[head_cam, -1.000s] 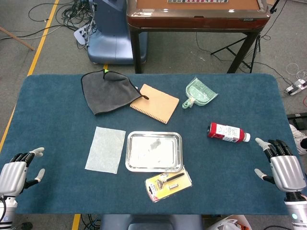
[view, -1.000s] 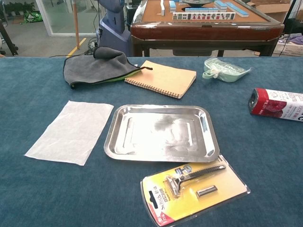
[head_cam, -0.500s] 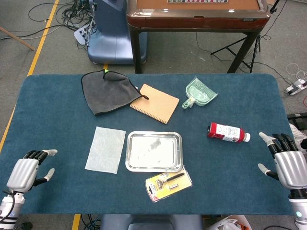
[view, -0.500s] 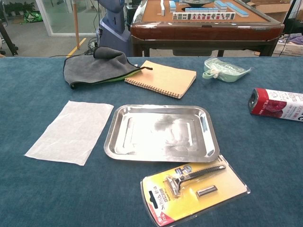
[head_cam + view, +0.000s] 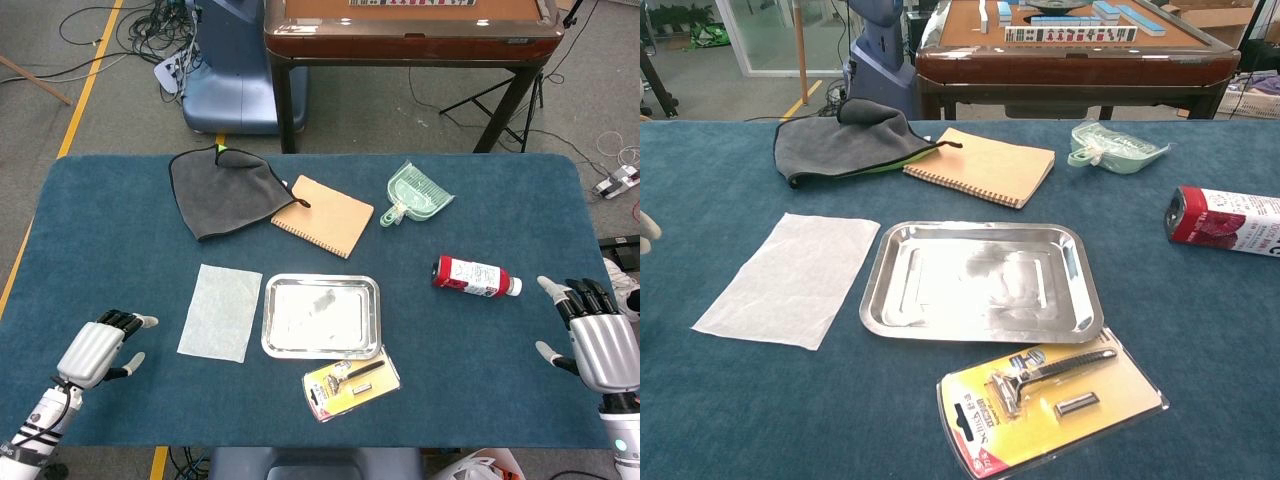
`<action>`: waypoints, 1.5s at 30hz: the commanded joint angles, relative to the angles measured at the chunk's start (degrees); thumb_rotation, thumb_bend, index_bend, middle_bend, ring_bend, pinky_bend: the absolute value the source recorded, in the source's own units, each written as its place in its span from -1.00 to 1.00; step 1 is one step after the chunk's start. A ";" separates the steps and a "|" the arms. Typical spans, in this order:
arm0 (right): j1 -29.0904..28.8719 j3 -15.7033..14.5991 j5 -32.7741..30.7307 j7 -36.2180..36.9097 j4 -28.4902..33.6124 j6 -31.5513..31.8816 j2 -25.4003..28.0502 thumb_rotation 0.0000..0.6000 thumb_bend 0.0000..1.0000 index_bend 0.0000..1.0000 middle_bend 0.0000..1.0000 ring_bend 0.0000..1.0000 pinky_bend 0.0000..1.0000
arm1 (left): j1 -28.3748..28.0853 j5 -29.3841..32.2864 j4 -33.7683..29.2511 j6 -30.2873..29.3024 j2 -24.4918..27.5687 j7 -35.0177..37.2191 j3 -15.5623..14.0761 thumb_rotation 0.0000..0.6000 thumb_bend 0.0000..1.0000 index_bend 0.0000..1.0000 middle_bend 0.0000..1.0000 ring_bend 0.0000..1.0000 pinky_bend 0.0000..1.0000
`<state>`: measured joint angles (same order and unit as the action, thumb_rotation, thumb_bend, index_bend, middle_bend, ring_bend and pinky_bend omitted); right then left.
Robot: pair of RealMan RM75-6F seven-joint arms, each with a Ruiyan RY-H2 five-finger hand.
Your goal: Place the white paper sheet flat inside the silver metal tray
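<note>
**Lying flat on the table: paper beside tray**

White paper sheet [image 5: 220,312] flat on the blue table [image 5: 120,240], just left of the silver metal tray [image 5: 320,317], not inside it; left hand [image 5: 100,347] near-left of the sheet, fingers apart, holding nothing; right hand [image 5: 598,335] at the near right edge, fingers spread, holding nothing; grey cloth [image 5: 223,190] and tan notebook [image 5: 323,215] far of the tray; packaged razor [image 5: 350,382] near of it; red bottle [image 5: 474,276] to its right; green dustpan [image 5: 417,196] far right.

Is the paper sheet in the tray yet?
No. The white paper sheet lies flat on the table, left of the empty silver tray.
</note>
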<state>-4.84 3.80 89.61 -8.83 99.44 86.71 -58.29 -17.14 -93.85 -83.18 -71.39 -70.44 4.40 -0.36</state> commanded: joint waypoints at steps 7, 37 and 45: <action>0.17 -0.05 -0.38 -0.39 0.20 0.00 -0.09 1.00 -0.80 -0.65 -0.45 -0.67 -0.66 | -3.17 -3.47 7.67 0.47 -7.36 1.48 -0.72 1.00 -0.52 -0.46 -0.35 -0.48 -0.56; 1.23 -0.33 -0.96 -1.39 1.18 0.73 0.22 1.00 -0.80 -0.65 -0.45 -0.68 -0.66 | -6.51 -3.84 22.63 0.15 -16.48 1.76 -3.34 1.00 -0.61 -0.61 -0.74 -0.77 -0.73; 1.55 -0.46 -1.01 -1.38 1.22 0.95 0.22 1.00 -0.80 -0.65 -0.45 -0.68 -0.66 | -7.01 -3.25 24.33 0.67 -17.35 2.14 -3.67 1.00 -0.61 -0.61 -0.74 -0.77 -0.73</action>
<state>-3.29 3.34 88.59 -10.21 100.66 87.66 -58.07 -24.06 -97.18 -59.02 -70.84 -87.68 6.48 -3.97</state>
